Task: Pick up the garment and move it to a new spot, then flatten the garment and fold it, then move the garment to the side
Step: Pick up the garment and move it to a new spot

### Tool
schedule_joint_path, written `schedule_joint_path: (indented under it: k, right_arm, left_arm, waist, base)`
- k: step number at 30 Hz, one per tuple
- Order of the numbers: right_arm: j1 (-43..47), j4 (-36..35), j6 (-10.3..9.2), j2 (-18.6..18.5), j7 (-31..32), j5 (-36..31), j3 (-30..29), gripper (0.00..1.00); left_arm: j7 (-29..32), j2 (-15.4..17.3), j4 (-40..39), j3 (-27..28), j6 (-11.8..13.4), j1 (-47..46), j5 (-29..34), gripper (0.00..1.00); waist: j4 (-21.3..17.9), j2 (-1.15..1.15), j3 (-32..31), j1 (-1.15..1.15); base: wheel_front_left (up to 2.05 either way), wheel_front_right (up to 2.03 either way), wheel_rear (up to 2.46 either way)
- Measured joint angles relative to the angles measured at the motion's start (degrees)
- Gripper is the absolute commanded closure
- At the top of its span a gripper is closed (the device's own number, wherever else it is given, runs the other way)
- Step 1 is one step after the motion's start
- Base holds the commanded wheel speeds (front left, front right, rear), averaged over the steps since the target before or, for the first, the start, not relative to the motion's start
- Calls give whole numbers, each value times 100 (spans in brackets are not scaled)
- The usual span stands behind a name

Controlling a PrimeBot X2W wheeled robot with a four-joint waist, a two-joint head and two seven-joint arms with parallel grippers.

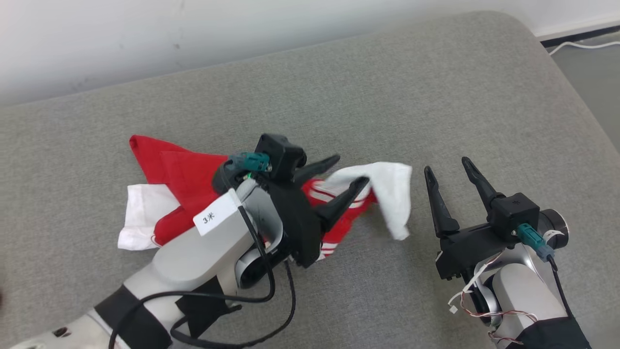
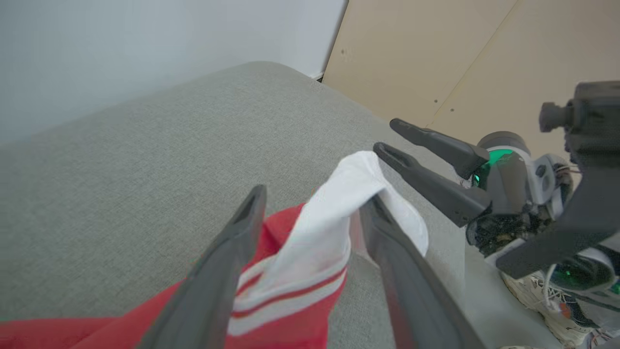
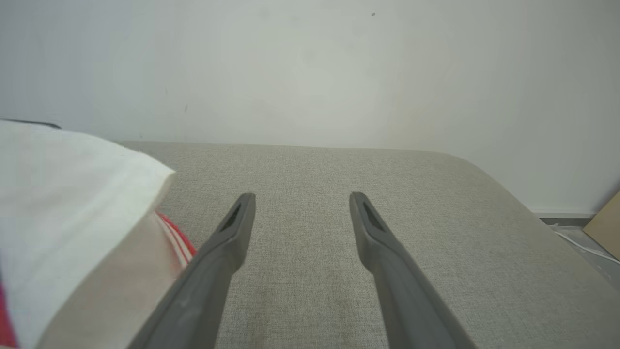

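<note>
Garment (image 1: pixel 186 189) crumpled on cushion (image 1: pixel 387 97), white end draped over spread left pincer (image 1: pixel 351 169)

An indoor robot test room, furnished in part like a home, is indicated. A broad grey upholstered cushion (image 1: pixel 436 97) with a rounded corner is set against a bare white wall (image 1: pixel 145 39), at whose foot a pale skirting (image 1: pixel 581 26) is seen. A white cable (image 1: pixel 591 47) is left loose on the grey floor (image 1: pixel 600 87). A beige board (image 2: pixel 436 58) with exposed screw heads is seen beyond the cushion's corner. A handwritten label (image 1: pixel 213 218) and loose wiring (image 1: pixel 477 303) are noted on the arms.
</note>
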Motion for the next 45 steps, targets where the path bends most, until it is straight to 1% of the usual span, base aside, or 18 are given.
schedule_joint_path:
  k: [5,7,10,12,19,24,29,31,35,42,45]
  right_arm:
    - [11,19,1,-18,0,0,-23,0]
    - [15,32,2,-18,0,0,-25,0]
    - [44,38,11,-49,0,0,-49,0]
    - [103,35,49,-90,0,0,-74,0]
    - [303,-34,59,-138,0,-1,-97,0]
    - [404,-75,59,-137,0,-2,-100,0]
    - [481,-121,66,-127,0,-3,-88,0]
    - [478,-121,102,-120,0,-4,-75,0]
    - [488,-122,103,-129,0,-3,-103,0]
    - [582,-127,112,-118,0,-4,-89,0]
    - [582,-131,135,-112,0,-4,-78,0]
  left_arm:
    - [-381,1,5,52,0,-197,1,0]
    - [-578,26,31,159,0,-199,-1,0]
    - [-865,121,152,341,0,-189,-10,0]
    - [-962,200,282,412,5,-148,-8,0]
    - [-1001,479,504,389,219,554,-10,0]
    - [-1021,508,424,352,361,962,-44,0]
    - [-1021,657,248,191,422,1374,-42,0]
    - [-1020,753,165,131,513,1538,-42,0]
    - [-1012,902,20,-19,559,1801,-32,0]
    - [-921,899,-178,-47,517,2114,-151,0]
    - [-904,813,-250,-38,498,2181,-312,0]
  waist:
    - [155,0,-74,0]
    - [219,0,-125,0]
    - [321,0,-218,0]
    - [399,0,-281,0]
    - [705,0,-481,-1]
    - [924,0,-570,-1]
    - [1084,0,-630,-1]
    - [1113,0,-662,-1]
    - [1159,0,-709,-1]
    - [1220,-1,-774,-2]
    - [1215,0,-773,-1]
  base:
    - [0,0,0]
    - [0,0,0]
    - [0,0,0]
    - [0,0,0]
    - [0,0,0]
    - [0,0,0]
    - [0,0,0]
    - [0,0,0]
    - [0,0,0]
    - [0,0,0]
    - [0,0,0]
